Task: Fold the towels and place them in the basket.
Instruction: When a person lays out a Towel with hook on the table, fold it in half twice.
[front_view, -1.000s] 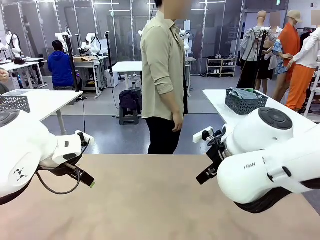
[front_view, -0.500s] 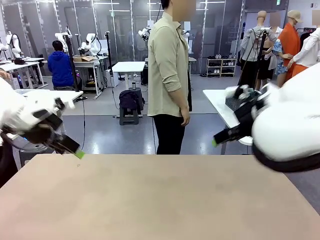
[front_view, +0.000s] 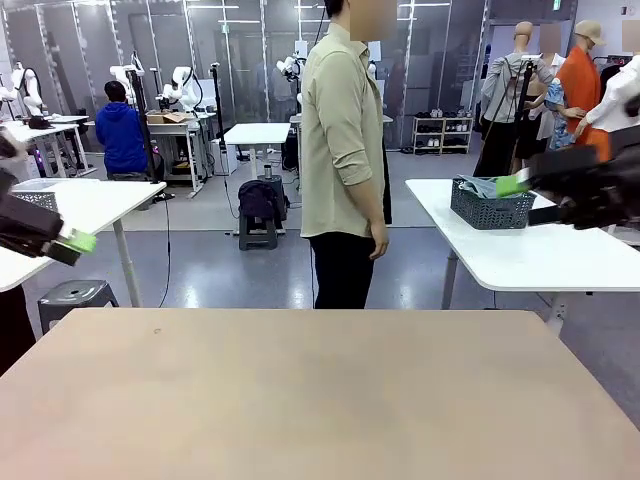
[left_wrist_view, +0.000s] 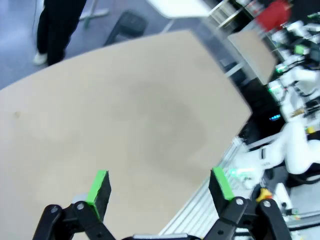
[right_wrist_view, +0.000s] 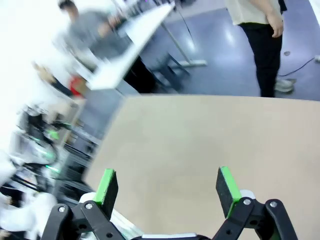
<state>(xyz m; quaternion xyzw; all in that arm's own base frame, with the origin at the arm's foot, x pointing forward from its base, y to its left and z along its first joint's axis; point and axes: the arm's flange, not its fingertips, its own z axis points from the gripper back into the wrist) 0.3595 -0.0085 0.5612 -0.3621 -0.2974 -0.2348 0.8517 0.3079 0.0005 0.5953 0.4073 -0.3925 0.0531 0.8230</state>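
My left pincer (left_wrist_view: 160, 184) hangs high and out to its own side, jaws wide and holding nothing. Below it there is only bare desk (front_view: 320, 400). No towel lies under or near it, so a descent and squeeze from here would close on air or scrape the pads on the desk top. The wrist picture is smeared, which I read as fast motion. A person (front_view: 345, 150) stands at the far edge, ahead of and between the two pincers, and a quick swing inward while a hand reaches in could hit it.

My right pincer (right_wrist_view: 166, 186) is also wide and empty, raised off to its side. The basket (front_view: 490, 212) sits well beyond it on a white side table (front_view: 540, 260), apart from my desk, with a pale cloth (front_view: 485, 186) in it that may be one of the towels. I judge it out of reach, and stretching for it risks overextending the arm.

A second ago the left arm sat low over the near desk and bulked large in the front view. It has since lifted up and outward. The person has edged slightly across. The right arm has likewise risen and drawn away to its side, uncovering the desk.
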